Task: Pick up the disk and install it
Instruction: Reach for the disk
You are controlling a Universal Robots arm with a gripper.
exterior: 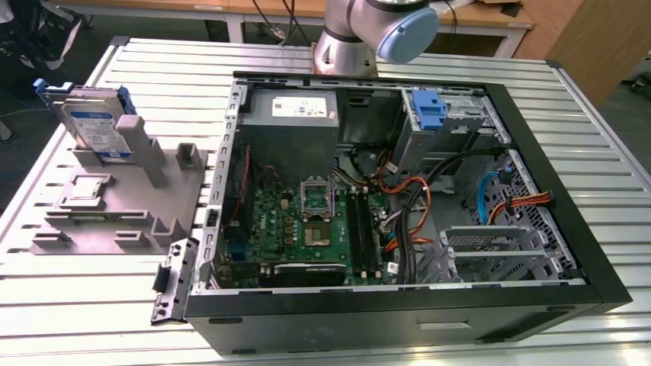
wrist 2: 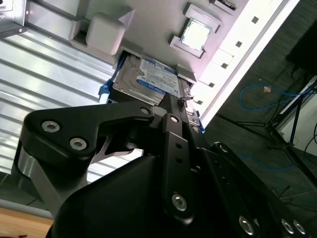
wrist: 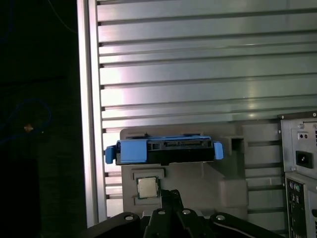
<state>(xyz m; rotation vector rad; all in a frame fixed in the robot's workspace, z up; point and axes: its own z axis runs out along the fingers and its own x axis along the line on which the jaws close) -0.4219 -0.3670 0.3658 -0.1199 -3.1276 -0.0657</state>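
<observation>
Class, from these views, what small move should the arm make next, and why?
Probably ease the gripper nearer the disk: it stands on edge in the grey holder, outside the open computer case, and the gripper looks near it but not yet holding it.

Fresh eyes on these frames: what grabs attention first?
The open computer case with its green motherboard dominates the exterior view's centre and right. On that view's left, the disk stands on edge in a grey fixture on the slatted table. In the second wrist view the gripper hangs close to the disk.
</observation>
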